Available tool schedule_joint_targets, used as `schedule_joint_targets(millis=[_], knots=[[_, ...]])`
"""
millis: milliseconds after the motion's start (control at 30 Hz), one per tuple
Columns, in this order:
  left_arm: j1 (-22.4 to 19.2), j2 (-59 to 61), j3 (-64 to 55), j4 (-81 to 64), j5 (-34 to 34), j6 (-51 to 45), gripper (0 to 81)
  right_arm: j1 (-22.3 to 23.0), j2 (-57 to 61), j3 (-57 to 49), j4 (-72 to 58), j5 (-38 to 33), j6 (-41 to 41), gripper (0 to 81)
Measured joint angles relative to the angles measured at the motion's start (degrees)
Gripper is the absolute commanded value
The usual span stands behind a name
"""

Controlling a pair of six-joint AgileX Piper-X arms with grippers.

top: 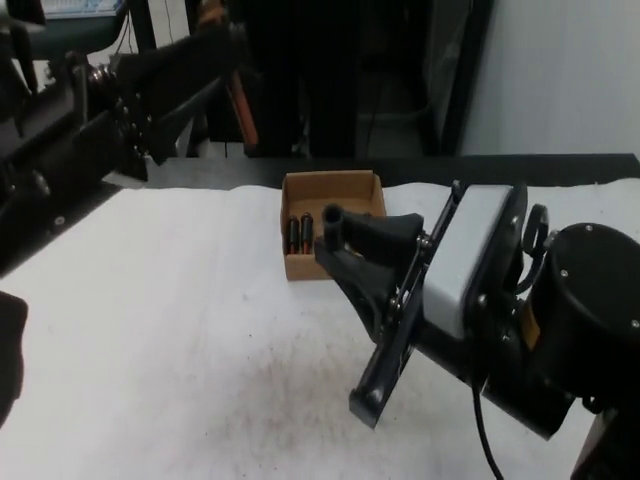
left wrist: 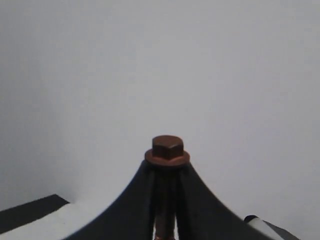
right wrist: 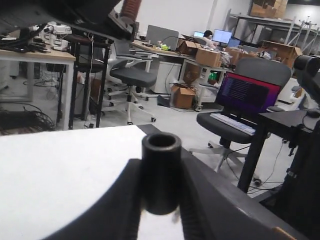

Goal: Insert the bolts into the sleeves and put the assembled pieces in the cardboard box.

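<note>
1. Where it hangs far left, the left gripper pinches a copper-headed bolt.
2. The cardboard box, mid-bench, holds two assembled pieces.
3. The right gripper clamps a black sleeve, near the box.

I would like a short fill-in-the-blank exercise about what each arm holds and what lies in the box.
1. The left jaws hold a ____ by its shank.
2. The right jaws hold a black ____.
3. In the cardboard box, ____ assembled pieces are visible.
Missing words: bolt; sleeve; two.
</note>
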Motion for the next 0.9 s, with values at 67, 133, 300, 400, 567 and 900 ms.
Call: schedule_joint_targets(millis=[67,133,300,400,567,900], knots=[[0.0,0.0,0.0,-0.95,0.26,2.13,0.2,-0.03,0.0,-0.35,-0.01,-5.85,2.88,0.9],[-0.11,0.15,0.0,-1.49,0.93,4.47,0.2,-0.03,0.0,-1.98,0.72,-8.94,4.11,0.9],[-2.16,0.15,0.0,-1.67,1.5,8.48,0.2,-0.2,0.0,-4.92,3.45,-9.95,5.38,0.9],[-4.06,0.15,0.0,-1.67,1.61,11.37,0.2,-0.33,0.0,-6.73,5.61,-10.07,5.75,0.9],[-6.31,0.15,0.0,-1.67,1.9,16.05,0.2,-0.87,0.0,-7.29,7.42,-10.15,5.76,0.9],[-6.82,0.15,0.0,-1.67,1.9,17.14,0.2,-1.65,0.0,-7.43,8.16,-10.19,7.33,0.9]])
